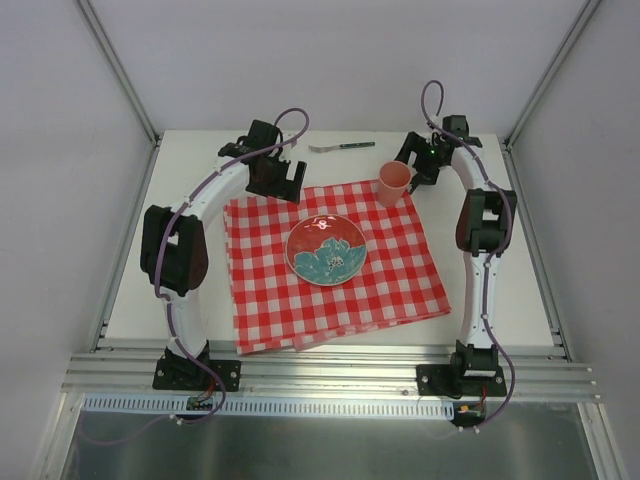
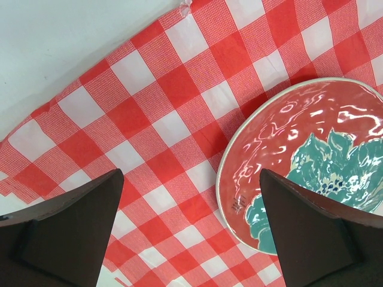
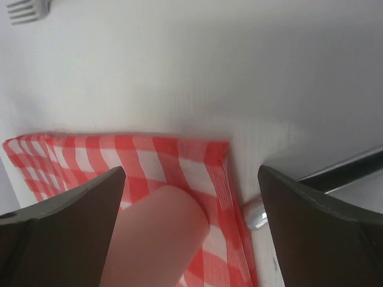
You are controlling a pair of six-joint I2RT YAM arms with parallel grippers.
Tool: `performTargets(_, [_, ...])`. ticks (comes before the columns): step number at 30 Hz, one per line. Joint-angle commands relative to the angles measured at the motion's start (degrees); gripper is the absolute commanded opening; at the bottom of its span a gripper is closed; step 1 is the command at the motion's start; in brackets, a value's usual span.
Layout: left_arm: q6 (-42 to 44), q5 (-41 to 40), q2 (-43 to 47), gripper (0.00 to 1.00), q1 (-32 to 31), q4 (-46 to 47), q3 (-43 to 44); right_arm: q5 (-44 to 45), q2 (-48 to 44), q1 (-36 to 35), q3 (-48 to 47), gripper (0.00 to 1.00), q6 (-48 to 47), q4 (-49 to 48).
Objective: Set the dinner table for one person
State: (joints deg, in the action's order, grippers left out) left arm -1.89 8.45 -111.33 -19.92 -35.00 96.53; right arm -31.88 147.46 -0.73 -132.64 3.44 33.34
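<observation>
While both stand wide open and hold nothing, the left gripper point(image 1: 284, 188) hangs over the checked cloth point(image 1: 400, 275) at 10 o'clock from the floral plate point(image 1: 326, 250). The right gripper point(image 1: 418, 172) is beside the pink cup point(image 1: 393, 183) at 1 o'clock. The off-white counter point(image 1: 525, 300) underlies all, with a fork point(image 1: 340, 147) at 12.

I see off-white dinner table point(image 1: 520, 300), aluminium rail point(image 1: 330, 372) along near edge. Red-and-white checked cloth point(image 1: 400, 280) spread at centre. Fork point(image 1: 340, 147) at far edge, off cloth.

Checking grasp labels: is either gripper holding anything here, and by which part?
Nothing is held. Left gripper and right gripper are both open, empty.
</observation>
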Motion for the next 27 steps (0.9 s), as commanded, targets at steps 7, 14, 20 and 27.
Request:
performTargets(7, [-0.3, 0.9, 0.9, 0.99, -0.6, -0.2, 2.3, -0.9, -14.6, 4.0, 14.3, 1.00, -3.0, 13.1])
performTargets(14, [-1.2, 1.9, 0.1, 0.99, -0.6, -0.2, 2.9, -1.6, -21.0, 6.6, 20.5, 1.00, -5.1, 16.0])
performTargets(20, [0.5, 0.8, 0.9, 0.99, -0.6, -0.2, 2.6, 5.0, -18.8, 5.7, 3.7, 1.00, -15.1, 23.9])
performTargets(27, [1.4, -0.5, -0.2, 0.99, -0.6, -0.2, 2.8, 22.7, -16.7, 0.8, 5.9, 0.96, -35.7, 18.4])
